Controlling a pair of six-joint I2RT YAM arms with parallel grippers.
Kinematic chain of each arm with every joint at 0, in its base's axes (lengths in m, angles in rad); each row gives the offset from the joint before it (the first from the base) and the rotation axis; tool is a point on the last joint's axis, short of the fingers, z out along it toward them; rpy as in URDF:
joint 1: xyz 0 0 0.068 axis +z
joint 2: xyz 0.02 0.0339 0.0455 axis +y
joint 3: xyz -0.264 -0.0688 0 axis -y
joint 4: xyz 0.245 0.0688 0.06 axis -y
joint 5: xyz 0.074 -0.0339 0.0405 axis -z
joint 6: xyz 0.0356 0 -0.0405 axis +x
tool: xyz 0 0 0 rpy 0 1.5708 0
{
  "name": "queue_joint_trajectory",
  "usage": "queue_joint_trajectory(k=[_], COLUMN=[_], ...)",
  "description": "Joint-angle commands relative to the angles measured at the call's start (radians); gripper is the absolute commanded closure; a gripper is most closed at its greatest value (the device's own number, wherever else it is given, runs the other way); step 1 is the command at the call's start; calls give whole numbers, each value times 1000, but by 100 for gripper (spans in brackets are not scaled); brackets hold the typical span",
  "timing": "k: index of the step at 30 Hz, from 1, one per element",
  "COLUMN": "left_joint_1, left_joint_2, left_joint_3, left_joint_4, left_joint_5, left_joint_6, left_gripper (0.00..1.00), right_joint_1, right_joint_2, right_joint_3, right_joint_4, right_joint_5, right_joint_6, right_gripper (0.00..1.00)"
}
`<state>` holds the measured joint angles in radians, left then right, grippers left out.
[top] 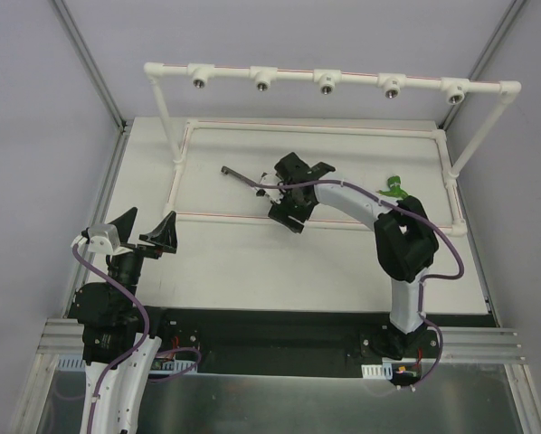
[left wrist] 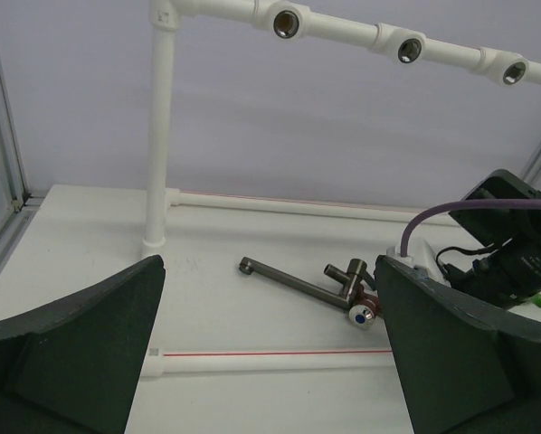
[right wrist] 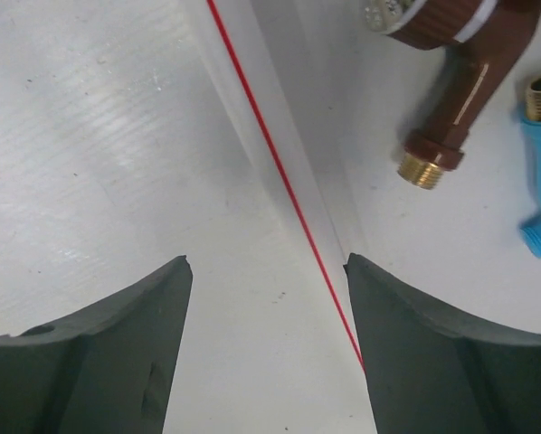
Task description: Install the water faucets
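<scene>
A red-brown faucet (right wrist: 456, 68) with a brass threaded end (right wrist: 424, 169) lies on the table beyond the frame's front pipe (right wrist: 279, 181). A blue faucet (right wrist: 540, 163) lies to its right. My right gripper (right wrist: 266, 271) is open and empty, hovering over that pipe, short of both faucets; in the top view it (top: 287, 197) hides them. The red-brown faucet's shiny knob (left wrist: 363, 316) shows in the left wrist view. A green faucet (top: 395, 188) lies by the right arm. My left gripper (top: 142, 231) is open and empty at the near left (left wrist: 270, 362).
A white pipe frame carries several metal-lined sockets (top: 326, 87) along its top bar, also in the left wrist view (left wrist: 287, 23). A dark metal tap with a long spout (left wrist: 293, 280) lies inside the base frame (top: 225, 174). The frame's left post (left wrist: 157, 136) stands ahead.
</scene>
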<state>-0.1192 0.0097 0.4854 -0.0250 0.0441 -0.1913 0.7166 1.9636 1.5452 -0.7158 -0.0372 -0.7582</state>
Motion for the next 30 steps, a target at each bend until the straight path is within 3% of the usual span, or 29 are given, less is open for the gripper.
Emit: queue_joint_trajectory(k=[1, 12, 20, 25, 30], left_joint_1=[-11, -11, -11, -11, -11], left_joint_2=[-148, -134, -125, -123, -125], left_joint_3=[18, 18, 18, 18, 18], left_joint_4=[30, 31, 30, 31, 30], left_joint_5=[16, 19, 19, 22, 20], left_joint_6=[16, 20, 21, 24, 26], left_gripper=[1, 1, 1, 1, 1], right_joint_1=[-46, -114, -115, -115, -105], right_joint_2=[-20, 66, 149, 188, 221], right_joint_3=[62, 82, 124, 157, 196], right_joint_4=[-51, -132, -186, -214, -228], right_joint_5=[-13, -73, -46, -29, -39], right_joint_6=[-101, -158, -181, -214, -230], right_gripper=[27, 29, 36, 46, 66])
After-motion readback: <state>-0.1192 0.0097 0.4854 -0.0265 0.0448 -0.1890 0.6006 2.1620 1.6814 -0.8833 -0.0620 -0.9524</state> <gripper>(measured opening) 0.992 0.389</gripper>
